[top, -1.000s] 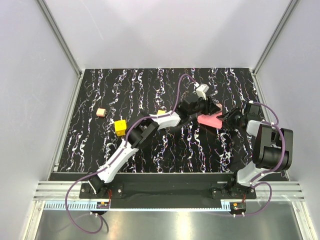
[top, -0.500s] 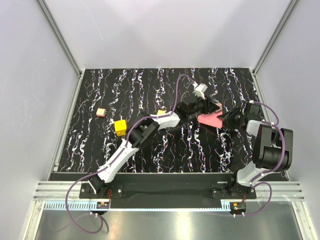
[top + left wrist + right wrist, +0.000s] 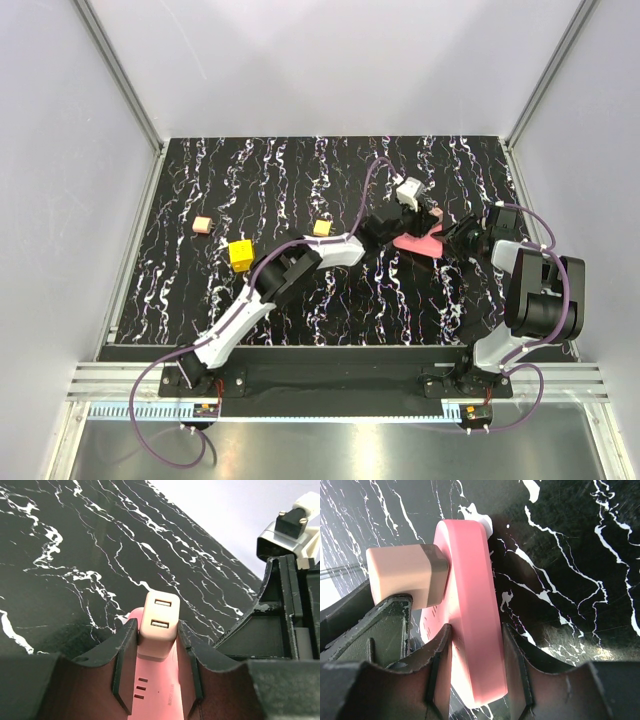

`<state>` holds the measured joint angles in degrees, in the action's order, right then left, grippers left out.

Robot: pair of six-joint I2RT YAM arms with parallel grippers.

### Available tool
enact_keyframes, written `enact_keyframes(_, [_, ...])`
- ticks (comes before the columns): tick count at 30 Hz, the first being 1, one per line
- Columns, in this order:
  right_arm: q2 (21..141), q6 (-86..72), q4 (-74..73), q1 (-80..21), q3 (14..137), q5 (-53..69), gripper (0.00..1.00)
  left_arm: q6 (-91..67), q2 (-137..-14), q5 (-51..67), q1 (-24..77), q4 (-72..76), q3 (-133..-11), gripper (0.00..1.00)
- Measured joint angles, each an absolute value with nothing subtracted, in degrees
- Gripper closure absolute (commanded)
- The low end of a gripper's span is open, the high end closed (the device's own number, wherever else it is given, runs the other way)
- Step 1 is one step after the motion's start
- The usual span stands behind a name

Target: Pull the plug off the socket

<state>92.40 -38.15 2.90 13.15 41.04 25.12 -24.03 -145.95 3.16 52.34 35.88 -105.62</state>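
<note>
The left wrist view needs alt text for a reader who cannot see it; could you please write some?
The left fingers grip a beige plug from both sides where it sits in a pink socket. Behind lies a black table veined with white.

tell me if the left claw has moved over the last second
Yes. In the top view the left claw and its forearm have slid slightly toward the near edge, away from the small yellow block, which has stayed put.
</note>
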Motion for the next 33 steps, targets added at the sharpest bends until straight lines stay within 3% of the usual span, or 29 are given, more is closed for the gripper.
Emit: enact_keyframes(33, [92.2,-37.74,2.85,11.7,41.8,23.09,1.0,-35.77,-146.61,4.73,49.34,36.23,-105.91,1.0])
